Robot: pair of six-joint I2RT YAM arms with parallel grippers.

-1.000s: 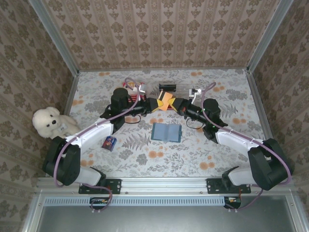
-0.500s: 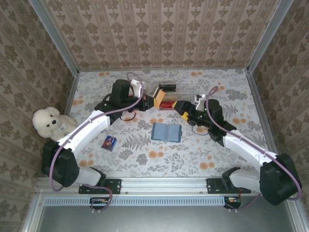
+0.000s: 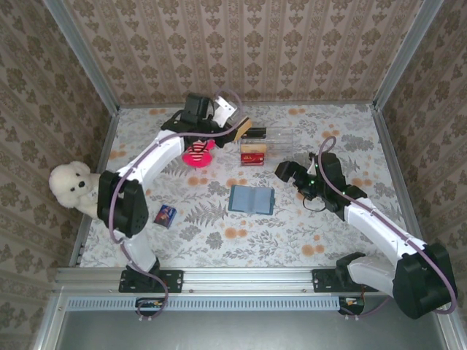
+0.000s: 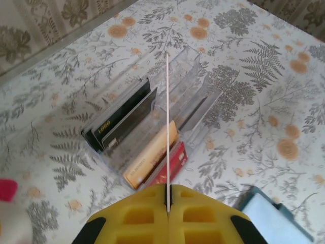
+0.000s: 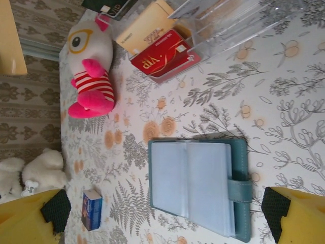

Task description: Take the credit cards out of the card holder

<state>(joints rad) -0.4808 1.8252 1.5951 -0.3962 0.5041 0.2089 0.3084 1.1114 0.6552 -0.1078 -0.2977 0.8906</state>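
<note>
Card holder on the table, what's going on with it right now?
The left gripper pinches a card edge-on above the clear tray, where a red card and a gold card already sit. The right gripper hangs open by the holder, which lies open, its visible sleeves looking empty.

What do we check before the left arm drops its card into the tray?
1. Grip: ok. The left gripper is shut on the held credit card, seen edge-on.
2. Alignment: the held card hangs over the clear tray: ok. Which slot: cannot tell.
3. Tray contents: ok. The red credit card and the orange-gold credit card stand in the near slots, with the black cards behind.
4. Right gripper: ok. It is open, empty and apart from the tray.
5. Card holder: it lies open and the visible pockets look empty. Hidden pockets: cannot tell.
</note>
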